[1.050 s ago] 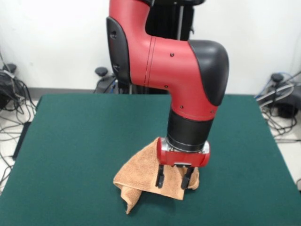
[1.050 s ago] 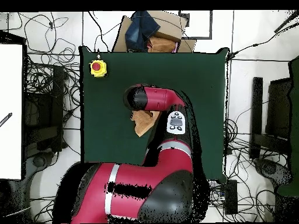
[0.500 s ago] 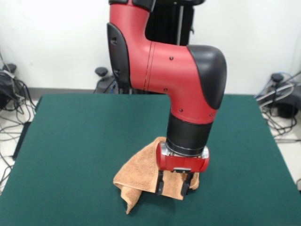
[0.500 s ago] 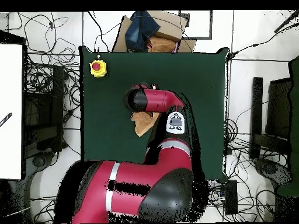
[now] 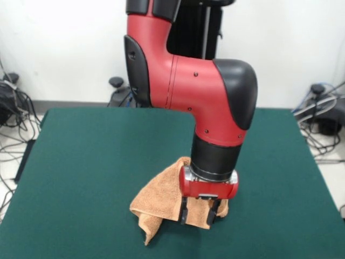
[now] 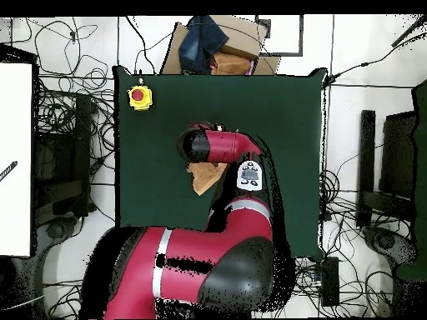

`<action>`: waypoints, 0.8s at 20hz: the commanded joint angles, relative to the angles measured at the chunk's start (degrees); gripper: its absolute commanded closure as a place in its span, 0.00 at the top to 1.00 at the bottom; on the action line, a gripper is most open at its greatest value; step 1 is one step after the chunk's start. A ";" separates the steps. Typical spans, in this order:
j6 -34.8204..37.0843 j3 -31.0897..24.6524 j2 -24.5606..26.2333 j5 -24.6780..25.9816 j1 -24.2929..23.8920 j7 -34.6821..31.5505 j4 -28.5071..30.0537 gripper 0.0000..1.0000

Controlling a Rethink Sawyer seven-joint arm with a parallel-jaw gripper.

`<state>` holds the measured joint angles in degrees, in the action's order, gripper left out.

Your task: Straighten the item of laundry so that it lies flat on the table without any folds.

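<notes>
1. Front view: the towel (image 5: 161,202) lies crumpled on the green table (image 5: 91,162), well back from the table's near edge and roughly midway between its left and right edges.
2. Front view: the gripper (image 5: 198,211) points straight down over the right part of the cloth. Its two dark fingers (image 5: 184,212) stand parallel with a wide gap between them, their tips down in the folds.
3. Front view: cloth shows behind and between the fingers, but they do not pinch it.
4. Front view: most of the towel spreads left of the gripper. Its long axis runs slantwise, from a raised fold tucked against the red wrist down to a twisted tail that points toward the table's near left corner.
5. Overhead view: the arm (image 6: 221,146) covers the gripper and most of the cloth. Only a tan wedge of towel (image 6: 203,177) shows beside the arm, near the middle of the table.
6. Overhead view: a yellow box with a red button (image 6: 139,97) sits near one corner of the table, well apart from the towel.
</notes>
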<state>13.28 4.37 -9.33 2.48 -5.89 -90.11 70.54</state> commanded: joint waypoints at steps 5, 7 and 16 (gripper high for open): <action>-1.83 0.43 0.74 -0.46 2.86 -12.05 4.41 1.00; -2.15 0.93 0.78 -0.95 3.70 -13.04 4.76 1.00; -2.69 1.76 1.36 -2.12 4.98 -14.33 4.94 1.00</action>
<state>13.18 5.75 -9.27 2.46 -1.45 -90.12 70.97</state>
